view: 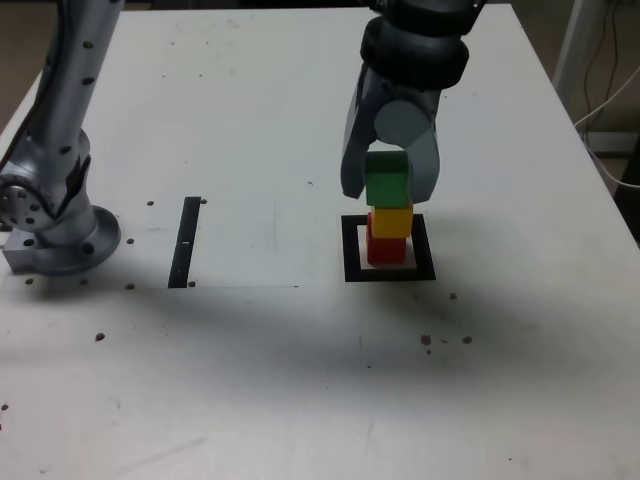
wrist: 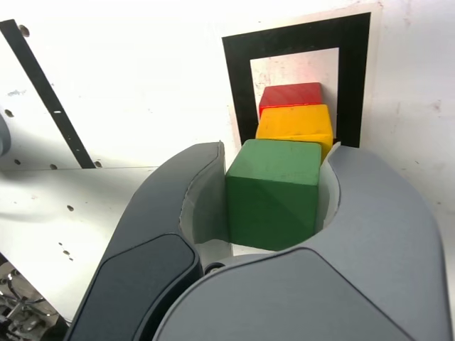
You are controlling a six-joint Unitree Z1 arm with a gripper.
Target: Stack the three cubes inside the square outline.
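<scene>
Inside the square outline [view: 352,262] [wrist: 238,85] stands the red cube [view: 387,248] [wrist: 290,94], with the yellow cube [view: 392,219] [wrist: 295,126] on top of it. The green cube [view: 388,181] [wrist: 274,192] is directly above the yellow one, its underside at the yellow cube's top; whether they touch I cannot tell. My gripper [view: 388,196] [wrist: 274,213] reaches down from above and is shut on the green cube, one grey finger [wrist: 186,192] on each side of it.
A narrow black strip [view: 186,242] [wrist: 43,92] lies on the white table [view: 250,380] towards the exterior view's left. The arm's grey base [view: 60,235] stands at the left edge. Small dark specks dot the table. Cables hang past the right edge.
</scene>
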